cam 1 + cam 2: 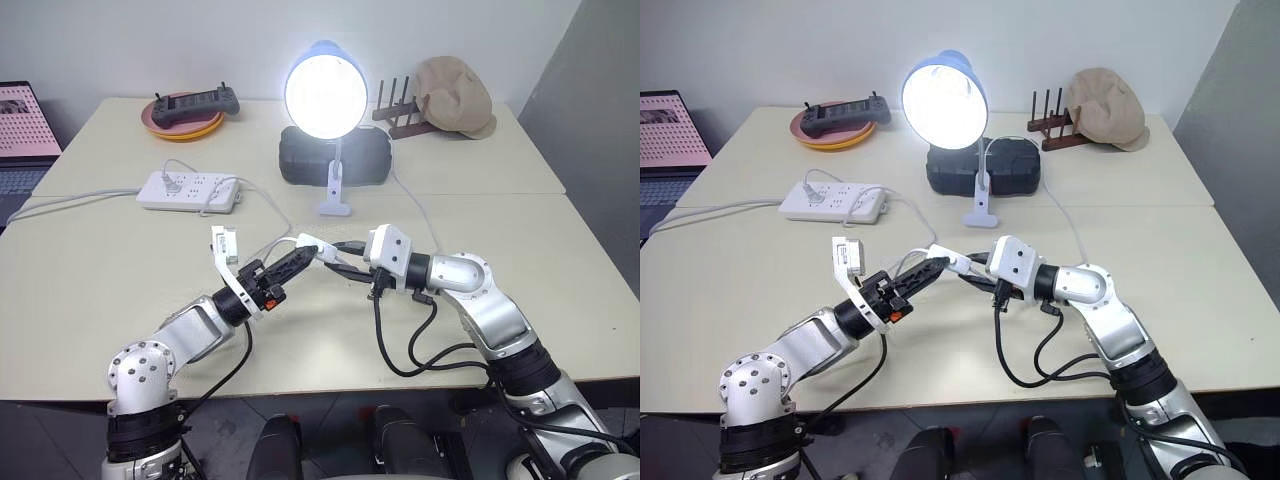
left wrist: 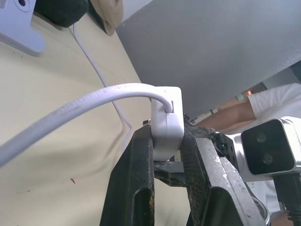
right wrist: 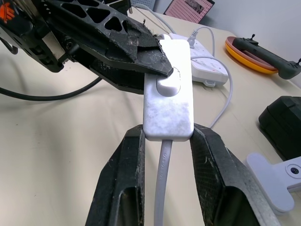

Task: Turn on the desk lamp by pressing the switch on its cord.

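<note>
The desk lamp (image 1: 325,95) stands on its white clip base at the table's middle back, its bulb glowing brightly. In front of it, above the table, both grippers meet at the white switch (image 3: 168,106). My right gripper (image 3: 167,134) is shut on the switch's sides, with the cord (image 3: 162,174) running out between its fingers. My left gripper (image 2: 167,141) is shut on the switch too. One of its black fingertips (image 3: 160,66) presses on the round rocker button. From the switch's other end the cord (image 2: 84,106) curves away toward the power strip.
A white power strip (image 1: 190,190) lies at the left. A black box (image 1: 335,158) sits behind the lamp. At the back are a plate with a controller (image 1: 185,110), a wooden rack (image 1: 395,110) and a beige hat (image 1: 455,95). A person's arm (image 2: 235,110) shows beyond the table.
</note>
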